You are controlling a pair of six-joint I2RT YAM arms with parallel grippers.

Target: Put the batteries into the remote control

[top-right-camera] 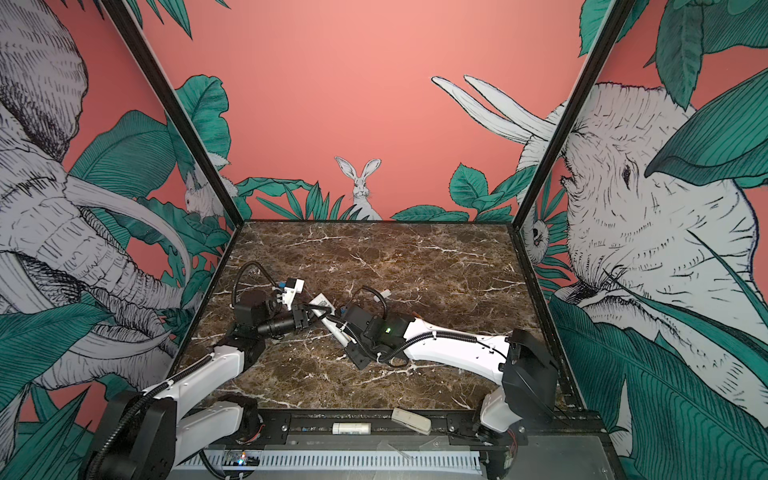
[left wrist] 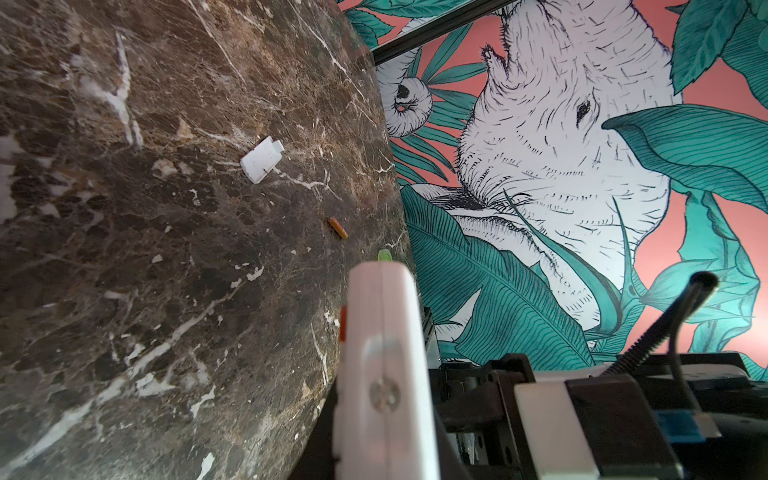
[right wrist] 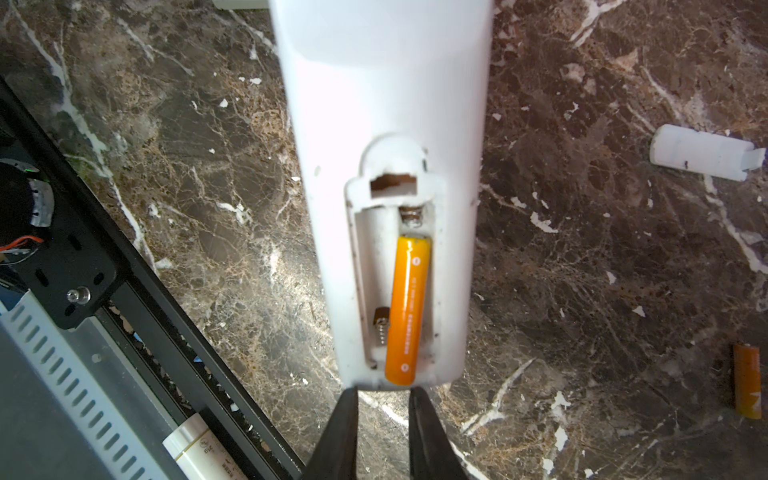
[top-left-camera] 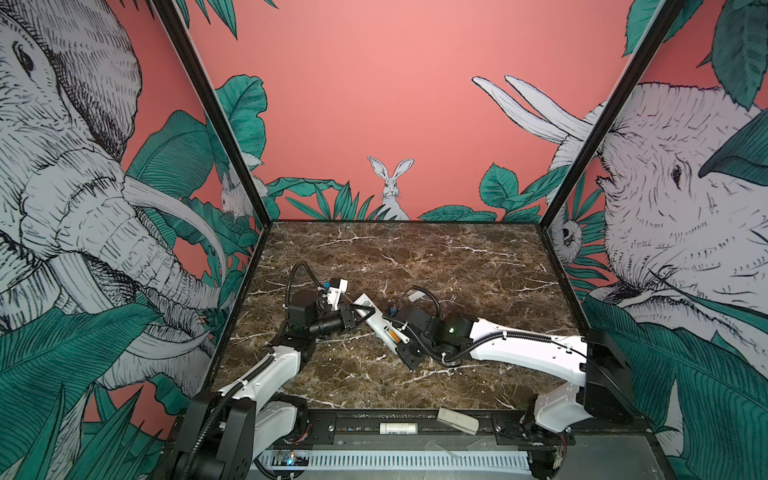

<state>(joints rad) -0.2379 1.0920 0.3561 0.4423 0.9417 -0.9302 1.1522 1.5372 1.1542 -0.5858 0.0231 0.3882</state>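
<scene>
Remote control (right wrist: 382,83): back upward, clamped at its far end in my left hand (top-left-camera: 356,311) so the open compartment faces my right hand (right wrist: 383,405). Batteries: one battery (right wrist: 407,307) lies in its slot, seemingly short of the spring; the second battery (right wrist: 747,384) lies loose on the bench (right wrist: 187,166), apart from the detached cover (right wrist: 702,158). Right hand: narrow gap, holding nothing, tips just off the remote's end, probably to nudge that cell home.

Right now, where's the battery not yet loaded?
The loose battery lies on the table, on the right arm's side of the remote, near the white cover, seen in both wrist views.
</scene>
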